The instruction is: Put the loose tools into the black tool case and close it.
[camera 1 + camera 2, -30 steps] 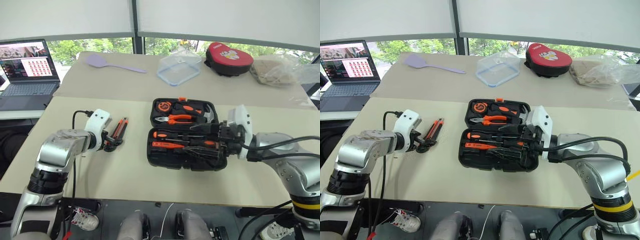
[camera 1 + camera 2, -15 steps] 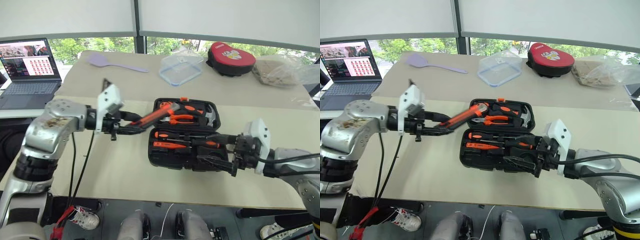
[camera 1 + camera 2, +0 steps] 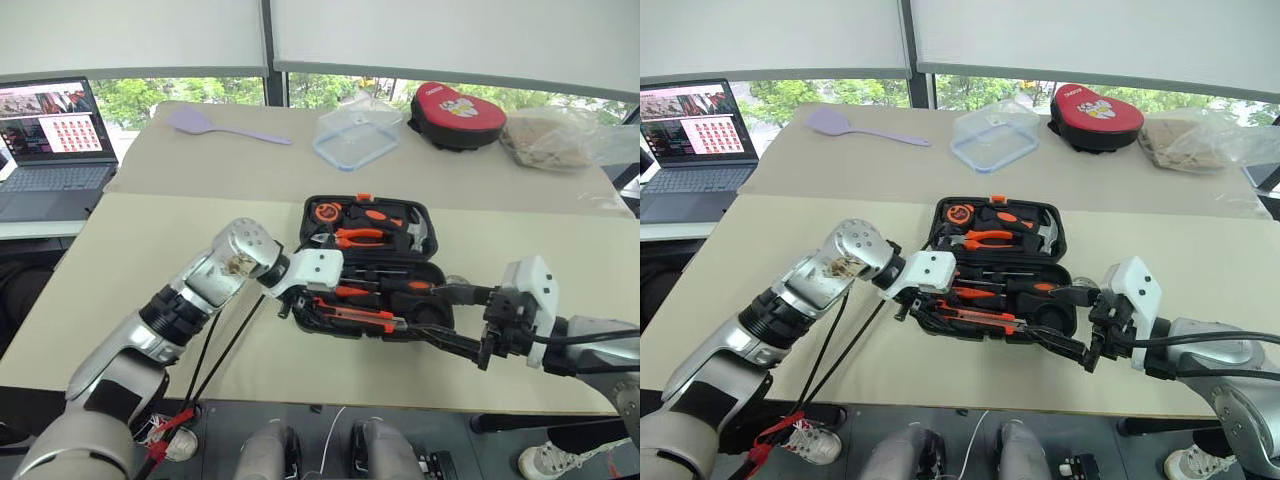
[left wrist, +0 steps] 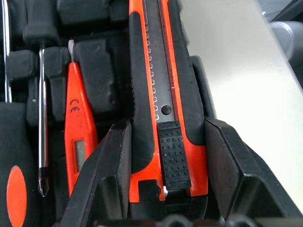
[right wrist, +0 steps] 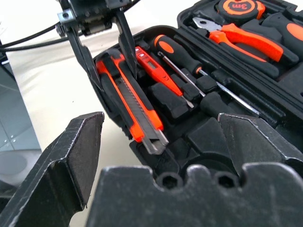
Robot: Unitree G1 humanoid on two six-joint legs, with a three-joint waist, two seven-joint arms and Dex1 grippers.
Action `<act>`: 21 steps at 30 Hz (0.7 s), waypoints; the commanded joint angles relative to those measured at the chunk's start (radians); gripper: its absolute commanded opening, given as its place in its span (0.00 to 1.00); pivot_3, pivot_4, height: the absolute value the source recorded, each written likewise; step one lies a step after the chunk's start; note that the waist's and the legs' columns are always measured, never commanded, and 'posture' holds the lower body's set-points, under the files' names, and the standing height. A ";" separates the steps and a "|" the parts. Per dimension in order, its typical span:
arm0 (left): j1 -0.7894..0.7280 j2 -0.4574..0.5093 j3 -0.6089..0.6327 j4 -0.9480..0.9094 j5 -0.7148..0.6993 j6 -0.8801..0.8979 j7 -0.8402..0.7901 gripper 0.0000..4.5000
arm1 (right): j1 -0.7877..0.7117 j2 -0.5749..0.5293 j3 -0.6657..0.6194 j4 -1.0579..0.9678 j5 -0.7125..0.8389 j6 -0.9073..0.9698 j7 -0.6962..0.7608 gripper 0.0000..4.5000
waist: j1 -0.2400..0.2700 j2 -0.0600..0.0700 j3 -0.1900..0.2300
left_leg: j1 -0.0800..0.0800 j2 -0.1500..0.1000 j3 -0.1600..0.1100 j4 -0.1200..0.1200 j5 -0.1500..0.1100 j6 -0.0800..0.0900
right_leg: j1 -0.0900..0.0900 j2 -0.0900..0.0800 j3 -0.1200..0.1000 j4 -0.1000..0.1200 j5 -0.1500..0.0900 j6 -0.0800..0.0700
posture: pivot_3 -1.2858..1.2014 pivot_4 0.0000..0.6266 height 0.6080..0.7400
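Observation:
The black tool case (image 3: pixel 425 268) lies open mid-table, with pliers (image 3: pixel 355 237), a tape measure (image 3: pixel 325 211) and a hammer in its far half. Two orange-and-black screwdrivers (image 5: pixel 184 52) and the slim orange screwdriver (image 4: pixel 78 137) sit in the near half. My left gripper (image 3: pixel 300 300) reaches across to the case's near left corner. It is shut on the black-orange utility knife (image 3: pixel 975 318), which lies along the case's near edge. My right gripper (image 3: pixel 428 312) hangs open at the near right corner, holding nothing.
A laptop (image 3: pixel 45 135) stands at the far left. On the far table lie a lilac spatula (image 3: pixel 195 122), a clear plastic box (image 3: pixel 355 140), a red-and-black pouch (image 3: pixel 455 108) and a plastic bag (image 3: pixel 560 140). Bare tabletop (image 3: pixel 150 250) lies left of the case.
My left gripper closed on the utility knife left of the case, lifted it and carried it right, down to the case's near edge. My right gripper drew back from the case.

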 commanded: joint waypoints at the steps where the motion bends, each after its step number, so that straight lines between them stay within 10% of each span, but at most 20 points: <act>1: -0.015 -0.001 -0.003 -0.007 0.027 0.001 -0.014 0.39 | 0.018 -0.011 -0.029 -0.034 -0.010 -0.038 0.018 1.00 | 0.000 0.000 0.000 | 0.000 0.000 0.000 0.000 0.000 0.000 | 0.000 0.000 0.000 0.000 0.000 0.000 | 0.52 0.24 0.93; 4: -0.015 -0.011 -0.009 0.003 0.046 0.009 -0.006 0.39 | 0.037 -0.027 -0.020 -0.036 -0.036 -0.057 0.039 1.00 | 0.001 0.000 0.000 | 0.000 0.000 -0.001 0.000 0.000 0.000 | 0.000 0.000 0.000 0.000 0.000 0.000 | 0.52 0.24 0.93; 11: -0.035 -0.061 0.058 -0.021 -0.017 0.123 -0.008 0.99 | 0.022 -0.018 -0.008 -0.030 -0.037 -0.064 0.040 1.00 | 0.001 0.000 0.000 | 0.000 0.000 -0.001 0.001 -0.001 0.001 | 0.001 0.000 0.000 0.000 0.000 0.001 | 0.52 0.24 0.93; 17: -0.058 -0.054 0.133 -0.048 -0.114 0.208 -0.041 0.99 | 0.024 -0.014 0.003 -0.029 -0.044 -0.071 0.044 1.00 | 0.001 0.000 0.000 | 0.000 0.001 -0.001 0.001 0.000 0.001 | 0.000 0.000 0.000 0.000 0.000 0.001 | 0.52 0.24 0.93; 21: -0.040 -0.055 0.111 -0.015 -0.081 0.136 -0.022 0.75 | 0.013 -0.013 0.014 -0.016 -0.051 -0.077 0.042 1.00 | 0.001 0.000 0.000 | 0.000 0.001 -0.001 0.001 -0.001 0.001 | 0.000 0.000 0.000 0.000 0.000 0.001 | 0.52 0.24 0.93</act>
